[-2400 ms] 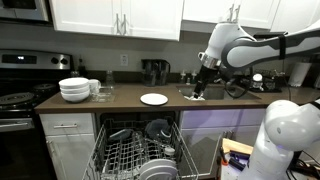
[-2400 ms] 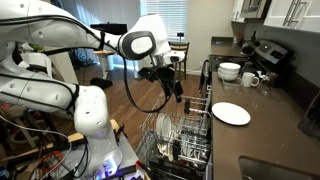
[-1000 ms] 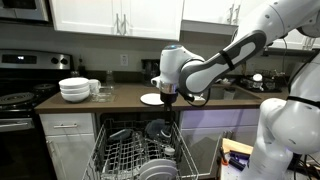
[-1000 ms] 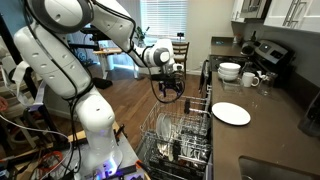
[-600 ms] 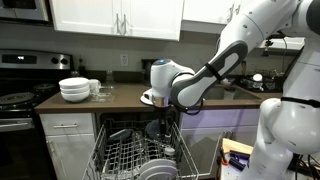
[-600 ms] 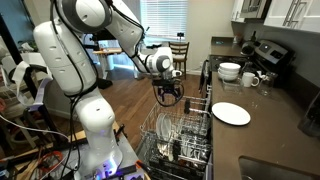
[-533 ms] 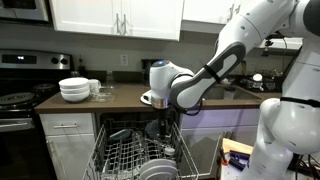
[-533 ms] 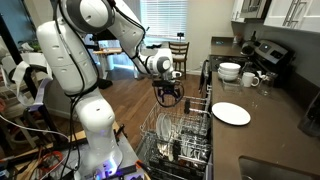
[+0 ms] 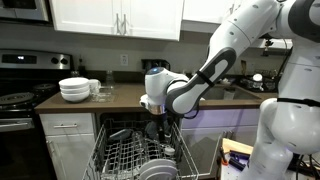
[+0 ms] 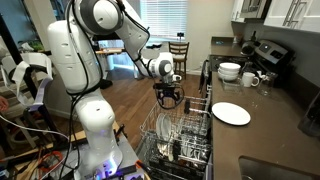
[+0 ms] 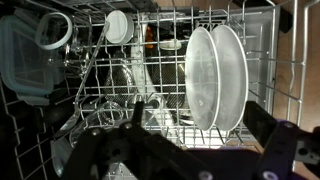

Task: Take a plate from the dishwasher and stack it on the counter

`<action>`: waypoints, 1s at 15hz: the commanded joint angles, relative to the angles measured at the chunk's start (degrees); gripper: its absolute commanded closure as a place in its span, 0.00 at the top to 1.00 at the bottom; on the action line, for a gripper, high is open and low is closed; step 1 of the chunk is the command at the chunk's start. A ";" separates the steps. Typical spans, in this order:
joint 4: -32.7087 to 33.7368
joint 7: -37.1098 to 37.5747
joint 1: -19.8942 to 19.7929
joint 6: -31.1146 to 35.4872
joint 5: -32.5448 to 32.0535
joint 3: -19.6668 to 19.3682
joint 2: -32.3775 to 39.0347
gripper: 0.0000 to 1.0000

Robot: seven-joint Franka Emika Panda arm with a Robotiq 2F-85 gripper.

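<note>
Two white plates [image 11: 200,78] stand upright side by side in the grey wire rack [image 11: 110,90] of the open dishwasher [image 9: 140,155]. My gripper [image 11: 198,118] is open and empty, just above the plates, with its dark fingers [image 11: 137,110] on either side of them. In both exterior views the gripper [image 9: 158,116] [image 10: 167,97] hangs over the pulled-out rack [image 10: 180,135]. Another white plate [image 10: 231,113] lies flat on the dark brown counter [image 10: 275,125]. In an exterior view the arm hides that plate.
Stacked white bowls [image 9: 74,90] [image 10: 230,71] and cups stand on the counter [image 9: 115,99] near the stove [image 9: 15,100]. The rack also holds a clear container [image 11: 22,60], a round lid [image 11: 118,26] and dark dishes. White cabinets flank the dishwasher.
The arm has swung from in front of the counter near the sink to above the open dishwasher. The gripper has come down towards the rack and stayed open.
</note>
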 commanded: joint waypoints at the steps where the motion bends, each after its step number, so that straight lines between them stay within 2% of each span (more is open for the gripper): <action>1: 0.73 1.48 0.16 2.04 -2.73 -0.29 3.73 1.00; 3: 1.12 1.70 0.18 3.02 -4.15 -0.48 6.00 1.00; 11: 2.97 1.99 0.78 13.79 -7.43 -2.28 13.66 1.00; 15: 4.59 0.89 0.59 15.57 -5.36 -2.58 16.23 1.00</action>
